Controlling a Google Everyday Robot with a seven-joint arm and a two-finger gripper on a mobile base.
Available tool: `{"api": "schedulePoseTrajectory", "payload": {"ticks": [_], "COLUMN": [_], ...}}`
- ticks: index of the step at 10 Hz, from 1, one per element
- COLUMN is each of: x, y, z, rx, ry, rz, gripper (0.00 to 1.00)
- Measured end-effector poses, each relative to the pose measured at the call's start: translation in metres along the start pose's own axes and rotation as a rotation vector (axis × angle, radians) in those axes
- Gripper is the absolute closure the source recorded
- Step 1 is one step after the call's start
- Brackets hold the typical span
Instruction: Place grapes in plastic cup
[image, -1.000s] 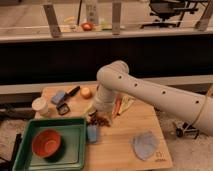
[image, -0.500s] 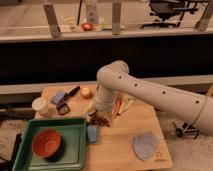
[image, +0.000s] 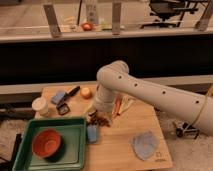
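The grapes (image: 103, 120), a small dark red-purple bunch, lie on the wooden table (image: 120, 150) just right of the green tray. My gripper (image: 96, 116) is at the end of the white arm, above the grapes and well clear of them. The plastic cup (image: 92, 133), small and translucent light blue, stands just below the grapes, against the tray's right edge.
A green tray (image: 70, 157) holds an orange bowl (image: 46, 143) at front left. A cream-white container (image: 40, 106), a blue sponge (image: 58, 97), a black tool (image: 63, 107) and an orange-yellow fruit (image: 86, 92) sit at the back left. A blue cloth (image: 144, 145) lies at the front right.
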Motion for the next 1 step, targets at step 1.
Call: {"api": "schedulePoseTrajectory", "payload": {"ticks": [1], "x": [0.0], "y": [0.0], "z": [0.0], "rx": [0.0], "ry": [0.0], "rz": [0.0], "gripper": [0.2]}}
